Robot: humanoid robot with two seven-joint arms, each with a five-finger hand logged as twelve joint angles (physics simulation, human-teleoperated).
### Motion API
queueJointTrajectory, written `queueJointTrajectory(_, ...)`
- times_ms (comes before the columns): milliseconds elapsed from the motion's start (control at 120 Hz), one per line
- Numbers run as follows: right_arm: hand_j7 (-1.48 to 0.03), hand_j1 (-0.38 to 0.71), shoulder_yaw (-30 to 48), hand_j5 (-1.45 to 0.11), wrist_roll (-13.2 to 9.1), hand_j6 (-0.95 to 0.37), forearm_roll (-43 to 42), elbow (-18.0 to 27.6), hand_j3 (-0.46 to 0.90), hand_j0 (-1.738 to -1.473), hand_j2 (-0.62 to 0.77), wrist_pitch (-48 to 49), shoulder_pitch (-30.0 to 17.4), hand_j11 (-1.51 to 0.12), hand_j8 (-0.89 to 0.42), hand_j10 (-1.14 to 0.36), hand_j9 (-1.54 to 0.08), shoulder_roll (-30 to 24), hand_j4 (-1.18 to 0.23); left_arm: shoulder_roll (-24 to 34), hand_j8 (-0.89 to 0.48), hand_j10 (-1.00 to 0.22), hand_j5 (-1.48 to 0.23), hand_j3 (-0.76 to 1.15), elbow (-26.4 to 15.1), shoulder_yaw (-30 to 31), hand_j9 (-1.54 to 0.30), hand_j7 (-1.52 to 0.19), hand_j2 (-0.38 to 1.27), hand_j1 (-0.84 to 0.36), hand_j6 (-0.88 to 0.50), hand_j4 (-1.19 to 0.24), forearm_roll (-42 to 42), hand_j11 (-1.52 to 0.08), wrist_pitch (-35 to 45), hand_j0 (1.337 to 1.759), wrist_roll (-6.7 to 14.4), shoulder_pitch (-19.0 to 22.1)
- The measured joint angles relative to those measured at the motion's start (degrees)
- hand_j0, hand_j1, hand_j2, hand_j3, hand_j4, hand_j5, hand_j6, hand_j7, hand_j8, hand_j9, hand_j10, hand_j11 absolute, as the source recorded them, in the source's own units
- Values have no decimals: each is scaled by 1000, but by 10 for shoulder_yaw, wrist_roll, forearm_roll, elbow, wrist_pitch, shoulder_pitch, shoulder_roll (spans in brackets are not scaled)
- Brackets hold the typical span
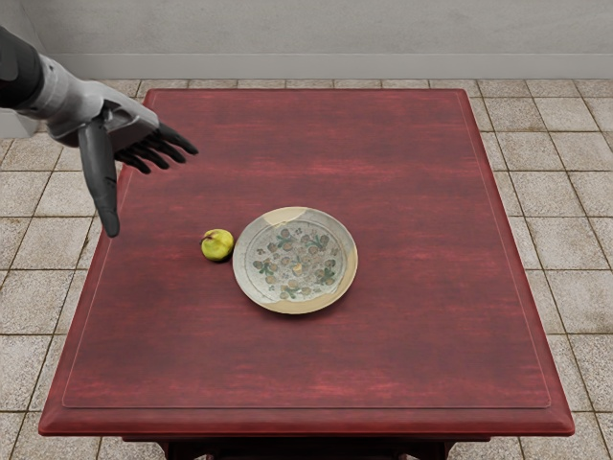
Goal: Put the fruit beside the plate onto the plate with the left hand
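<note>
Our left hand (124, 134) hangs over the far left corner of the tabletop (431, 240), fingers (165, 149) spread and holding nothing, with one digit pointing down toward the left edge. The fruit (217, 244) sits left of the tabletop's centre, just beside the left rim of the plate (349, 264) and well apart from the hand; whether it touches the rim we cannot tell. It is small, yellow-green and roundish, an apple or a pear. We judge it light, firm and smooth-skinned, so it may slip between hard fingers and roll away if nudged. Since the plate crowds its right side, we would come down from above and close around its widest part, with fingers on the far side and thumb on the near side. A dark stub at its upper left looks like a stem, so we think the stem end tips toward the far left corner. Any long axis would run along that line, but the body is so nearly round that it hardly matters for the grasp. The plate looks shallow, so we would set the fruit down gently near the middle.
</note>
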Motion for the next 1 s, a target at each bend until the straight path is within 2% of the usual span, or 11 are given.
queueJointTrajectory(192, -14, -336, 0, -14, 0, -11, 1, -2, 0, -1658, -2, -1, 1, -14, -11, -11, -14, 0, -11, 5, -8, -8, -11, 0, 3, 1, -11, -11, 1, 339, -9, -8, 1, -11, 0, 1658, 0, 15)
queueJointTrajectory(400, -15, -336, 0, -15, 0, -11, 2, -3, 0, -1658, -2, -1, 1, -15, -11, -11, -15, 0, -11, 16, -7, -7, -9, 0, 25, 0, -9, -9, 1, 341, -7, -7, 31, -9, 0, 1658, 1, 19)
queueJointTrajectory(558, -15, -335, 0, -15, 0, -11, 2, -3, 0, -1658, -2, -1, 1, -15, -11, -11, -15, 0, -11, -64, -5, -5, -6, 0, 59, -9, -6, -6, 1, 343, -5, -5, 61, -6, 0, 1658, 2, 25)
queueJointTrajectory(667, -15, -335, 0, -15, 0, -11, 2, -3, 0, -1658, -2, -1, 1, -15, -11, -11, -15, 0, -11, -129, -4, -4, -6, 0, 57, -12, -6, -6, 1, 344, -5, -4, 43, -6, 2, 1658, 2, 23)
queueJointTrajectory(817, -15, -335, 0, -15, 0, -11, 2, -3, 0, -1658, -2, -1, 1, -15, -11, -11, -15, 0, -11, -175, -4, -4, -5, 0, -2, -23, -5, -5, 1, 345, -4, -4, -32, -5, 165, 1658, 4, 28)
queueJointTrajectory(942, -15, -335, 0, -15, 0, -11, 2, -3, 0, -1658, -2, -1, 1, -15, -11, -11, -15, 0, -11, -228, -3, -3, -4, 0, -17, -49, -4, -4, 1, 345, -4, -3, -64, -4, 336, 1658, 5, 101)
queueJointTrajectory(1000, -15, -335, 0, -15, 0, -11, 2, -3, 0, -1658, -2, -1, 1, -15, -11, -11, -15, 0, -11, -239, -4, -4, -5, 0, -18, -59, -5, -5, 1, 345, -4, -4, -74, -5, 399, 1658, 5, 110)
